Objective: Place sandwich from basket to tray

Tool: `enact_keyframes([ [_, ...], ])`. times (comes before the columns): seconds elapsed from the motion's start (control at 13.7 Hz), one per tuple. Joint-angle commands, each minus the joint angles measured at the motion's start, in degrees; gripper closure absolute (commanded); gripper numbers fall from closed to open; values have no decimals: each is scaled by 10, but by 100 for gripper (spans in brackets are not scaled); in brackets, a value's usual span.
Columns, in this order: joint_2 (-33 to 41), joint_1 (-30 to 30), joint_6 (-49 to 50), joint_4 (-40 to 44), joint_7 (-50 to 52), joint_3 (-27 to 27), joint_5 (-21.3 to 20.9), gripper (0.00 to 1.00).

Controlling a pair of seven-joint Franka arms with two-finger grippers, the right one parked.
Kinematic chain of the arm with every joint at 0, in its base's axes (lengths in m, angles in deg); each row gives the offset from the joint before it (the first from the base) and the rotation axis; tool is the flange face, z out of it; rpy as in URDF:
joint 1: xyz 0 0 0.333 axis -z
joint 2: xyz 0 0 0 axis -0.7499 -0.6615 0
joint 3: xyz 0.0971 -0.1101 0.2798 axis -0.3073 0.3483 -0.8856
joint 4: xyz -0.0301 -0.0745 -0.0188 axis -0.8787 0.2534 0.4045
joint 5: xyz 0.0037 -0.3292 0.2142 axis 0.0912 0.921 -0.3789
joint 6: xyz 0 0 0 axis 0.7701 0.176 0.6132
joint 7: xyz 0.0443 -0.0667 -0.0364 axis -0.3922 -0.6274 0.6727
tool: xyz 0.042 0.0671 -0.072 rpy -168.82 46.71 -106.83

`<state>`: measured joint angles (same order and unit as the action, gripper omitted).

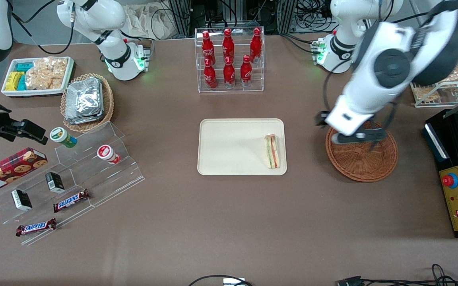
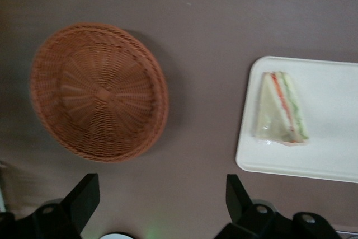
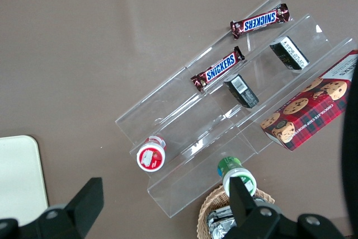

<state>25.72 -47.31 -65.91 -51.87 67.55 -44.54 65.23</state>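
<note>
The sandwich (image 1: 272,151) (image 2: 281,110) lies flat on the cream tray (image 1: 233,147) (image 2: 330,155), close to the tray edge that faces the basket. The round reddish-brown basket (image 1: 362,159) (image 2: 100,90) sits on the table beside the tray with nothing in it. My gripper (image 1: 357,137) (image 2: 162,194) hangs high above the part of the basket's rim farther from the front camera. It is open, its two black fingers (image 2: 84,194) wide apart with only bare table between them.
A clear rack of red cola bottles (image 1: 229,59) stands farther from the front camera than the tray. A black control box with a red button (image 1: 457,190) and a wire rack of snacks (image 1: 443,91) lie at the working arm's end. A clear stepped shelf with snacks (image 1: 74,174) lies toward the parked arm's end.
</note>
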Motion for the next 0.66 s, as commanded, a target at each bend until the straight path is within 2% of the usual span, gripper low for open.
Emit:
enact_keyframes([
  [0.0,79,12,-1,-51,-73,-90,16,0],
  [0.07,97,22,3,-55,-112,-120,17,0],
  [0.29,124,63,4,-61,-131,-205,18,0],
  [0.59,117,62,7,-45,-131,-209,25,0],
])
